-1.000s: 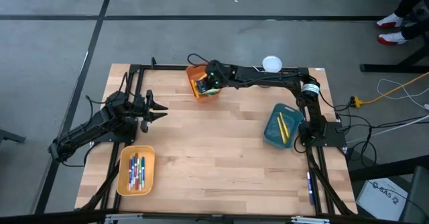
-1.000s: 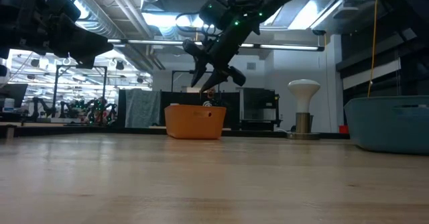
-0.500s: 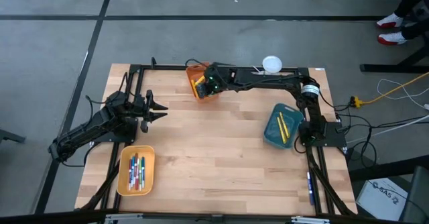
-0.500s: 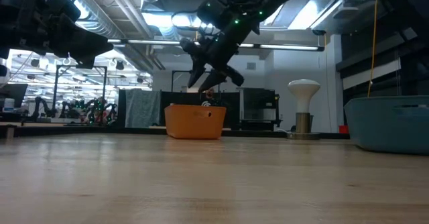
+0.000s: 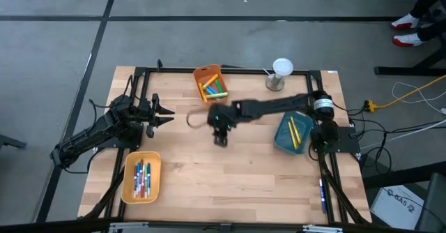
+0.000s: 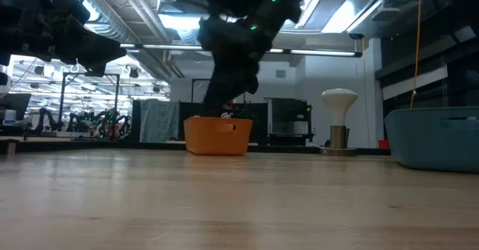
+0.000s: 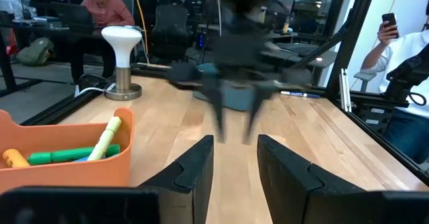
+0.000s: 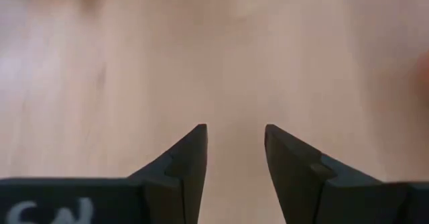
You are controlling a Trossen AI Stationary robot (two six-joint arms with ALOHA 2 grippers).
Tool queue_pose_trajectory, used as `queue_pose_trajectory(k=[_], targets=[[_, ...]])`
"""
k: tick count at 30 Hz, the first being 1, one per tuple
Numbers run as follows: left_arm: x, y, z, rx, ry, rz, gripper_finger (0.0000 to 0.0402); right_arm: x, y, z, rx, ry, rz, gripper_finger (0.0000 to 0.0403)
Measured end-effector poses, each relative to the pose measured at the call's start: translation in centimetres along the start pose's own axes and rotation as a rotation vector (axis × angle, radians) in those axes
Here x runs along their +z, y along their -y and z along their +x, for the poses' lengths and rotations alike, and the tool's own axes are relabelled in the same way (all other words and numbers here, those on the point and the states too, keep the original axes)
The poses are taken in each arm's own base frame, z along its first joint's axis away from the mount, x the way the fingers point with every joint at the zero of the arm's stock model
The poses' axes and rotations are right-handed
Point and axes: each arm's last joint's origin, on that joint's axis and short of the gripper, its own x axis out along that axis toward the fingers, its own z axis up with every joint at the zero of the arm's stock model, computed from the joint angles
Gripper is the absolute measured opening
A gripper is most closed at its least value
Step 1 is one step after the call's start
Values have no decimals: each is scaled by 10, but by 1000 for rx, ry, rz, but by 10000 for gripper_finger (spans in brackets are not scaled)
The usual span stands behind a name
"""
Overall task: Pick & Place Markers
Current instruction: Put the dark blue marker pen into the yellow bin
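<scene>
Green, yellow and orange markers (image 5: 213,88) lie in a small orange bin (image 5: 201,75) at the table's far edge; the left wrist view shows them too, markers (image 7: 74,153) inside the bin (image 7: 67,167). More markers (image 5: 141,176) lie in a yellow tray (image 5: 128,189) near the left corner. Yellow ones (image 5: 295,130) lie in a blue bin (image 5: 281,142) on the right. My right gripper (image 8: 234,133) is open and empty, hovering over bare wood at mid-table (image 5: 220,137). My left gripper (image 5: 169,114) waits open at the left (image 7: 234,143).
A white mushroom-shaped lamp (image 5: 281,71) stands at the far edge, right of the orange bin. A black frame (image 5: 139,71) runs around the table. Bare wood (image 5: 230,184) stretches across the middle and near side. People (image 7: 107,6) sit beyond the table.
My right gripper has swept quickly from above the orange bin toward the table's near edge, and now hangs over mid-table, blurred by its speed. The orange bin with its markers has stayed put.
</scene>
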Motion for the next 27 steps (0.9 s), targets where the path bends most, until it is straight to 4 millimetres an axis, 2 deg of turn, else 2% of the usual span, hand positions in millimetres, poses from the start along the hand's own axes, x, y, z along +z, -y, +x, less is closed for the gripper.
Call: queue_pose_trajectory(k=[4,7,10,14,27], targets=[[0,0,0,0,1,0,109,-23,-26,2,49,10,-131,149],[0,0,0,0,1,1,107,-46,-33,4,97,52,-166,149],[0,0,0,0,1,1,108,-68,-32,1,168,137,-169,149],[0,0,0,-1,1,0,111,-90,-29,-15,244,312,-165,149],[0,0,0,0,1,1,111,-173,-12,-66,292,692,-216,149]])
